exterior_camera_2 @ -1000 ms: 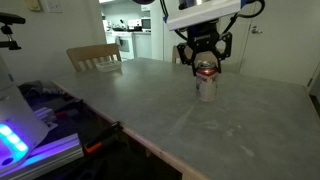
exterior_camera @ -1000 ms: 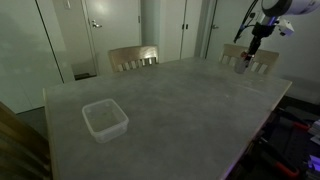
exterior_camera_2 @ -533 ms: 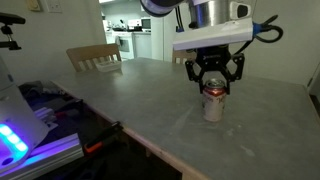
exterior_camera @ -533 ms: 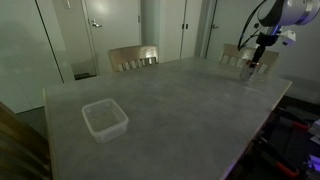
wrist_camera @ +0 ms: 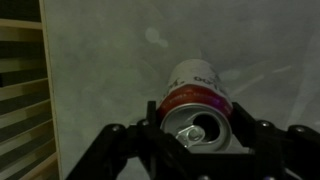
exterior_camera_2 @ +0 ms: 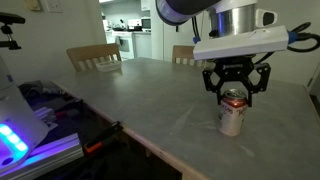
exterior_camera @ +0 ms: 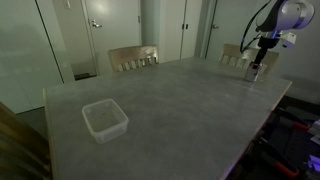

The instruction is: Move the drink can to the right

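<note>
The drink can [exterior_camera_2: 233,114] is white with a red band at its top rim and stands upright on the grey table [exterior_camera_2: 150,100]. My gripper [exterior_camera_2: 235,93] is shut on the can's top, a finger on each side. In the wrist view the can [wrist_camera: 195,105] sits between the fingers, its opened lid facing the camera, and my gripper [wrist_camera: 195,130] clasps its rim. In an exterior view the can [exterior_camera: 255,70] and gripper [exterior_camera: 257,63] are small, at the table's far right edge.
A shallow translucent square container [exterior_camera: 104,119] sits on the table near its left front. Wooden chairs [exterior_camera: 133,58] stand behind the far edge; a slatted chair [wrist_camera: 20,95] shows at the left of the wrist view. Equipment with blue lights [exterior_camera_2: 20,135] stands beside the table.
My gripper has carried the can across the table toward its edge, rightward in both exterior views. The grip on the can has stayed shut.
</note>
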You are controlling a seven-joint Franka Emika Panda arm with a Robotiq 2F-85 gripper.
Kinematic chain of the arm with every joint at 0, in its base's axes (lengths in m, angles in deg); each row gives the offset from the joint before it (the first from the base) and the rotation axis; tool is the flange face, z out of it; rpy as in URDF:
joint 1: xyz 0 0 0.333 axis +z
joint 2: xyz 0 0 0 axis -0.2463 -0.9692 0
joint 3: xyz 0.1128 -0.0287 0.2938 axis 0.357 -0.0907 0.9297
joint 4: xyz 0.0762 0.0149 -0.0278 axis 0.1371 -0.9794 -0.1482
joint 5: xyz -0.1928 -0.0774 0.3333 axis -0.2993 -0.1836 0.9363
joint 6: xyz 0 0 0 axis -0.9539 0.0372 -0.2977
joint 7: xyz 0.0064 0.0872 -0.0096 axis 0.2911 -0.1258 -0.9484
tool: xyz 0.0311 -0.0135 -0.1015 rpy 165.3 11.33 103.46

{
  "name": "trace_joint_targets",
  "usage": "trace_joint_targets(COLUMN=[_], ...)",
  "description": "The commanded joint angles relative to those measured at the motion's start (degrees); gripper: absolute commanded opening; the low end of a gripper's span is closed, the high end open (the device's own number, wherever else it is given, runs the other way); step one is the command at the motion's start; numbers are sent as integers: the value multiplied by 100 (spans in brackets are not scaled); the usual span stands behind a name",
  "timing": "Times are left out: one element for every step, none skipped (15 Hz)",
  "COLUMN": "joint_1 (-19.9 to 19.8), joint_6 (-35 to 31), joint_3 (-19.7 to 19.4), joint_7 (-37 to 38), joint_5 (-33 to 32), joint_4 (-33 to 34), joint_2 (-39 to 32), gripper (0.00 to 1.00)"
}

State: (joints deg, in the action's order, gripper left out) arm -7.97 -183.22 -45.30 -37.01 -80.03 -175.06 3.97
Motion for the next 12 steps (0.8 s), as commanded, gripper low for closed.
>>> trace_joint_targets(joint_1=[-352, -385, -396, -418, -396, -374, -349, -308, -222, -188, -149, -114], joint_6=[114, 133, 169, 234, 322, 393, 450, 489, 536, 613, 719, 884], joint_3=[236, 246, 218, 203, 147, 100, 57, 1, -82, -98, -103, -49], joint_7=[283, 357, 467, 552, 670, 783, 888, 1007, 1163, 1267, 1378, 1453], joint_5=[-308, -365, -455, -531, -649, -765, -886, -1030, -1219, -1358, -1499, -1571], joint_4=[173, 164, 144, 122, 99, 75, 28, -1, -58, -79, -102, -148], joint_2=[-250, -228, -208, -156, -68, 25, 197, 342, 591, 789, 1028, 1319], gripper=[83, 94, 99, 100, 100, 100, 100, 100, 100, 100, 100, 100])
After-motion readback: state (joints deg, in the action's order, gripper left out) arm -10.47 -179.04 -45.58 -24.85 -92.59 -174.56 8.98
